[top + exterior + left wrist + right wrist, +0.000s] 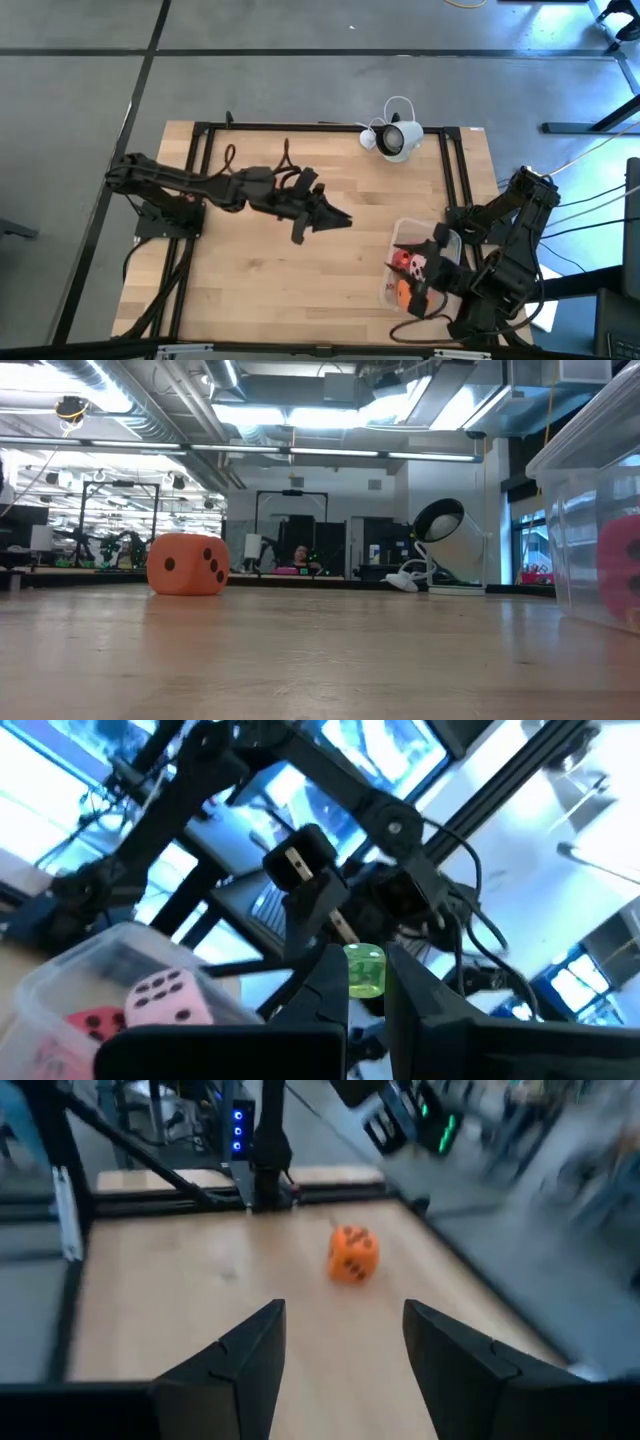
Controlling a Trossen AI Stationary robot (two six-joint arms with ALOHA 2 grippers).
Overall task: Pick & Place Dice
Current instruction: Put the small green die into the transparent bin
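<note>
A: where are the dice right now?

B: one orange die [352,1253] sits loose on the worktop [180,1290], out ahead of the right pincer [345,1345], whose fingers stand apart with nothing between them. Pink die [167,998] and red die [92,1020] are in the clear bin [402,236].

A: left arm?

B: left pincer [340,218] hangs mid-worktop, fingers pressed together, empty.

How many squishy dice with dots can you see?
4. One orange foam die sits alone on the wooden table. A red die, a pale pink die and another orange die lie in the clear plastic box. More could be hidden.
</note>
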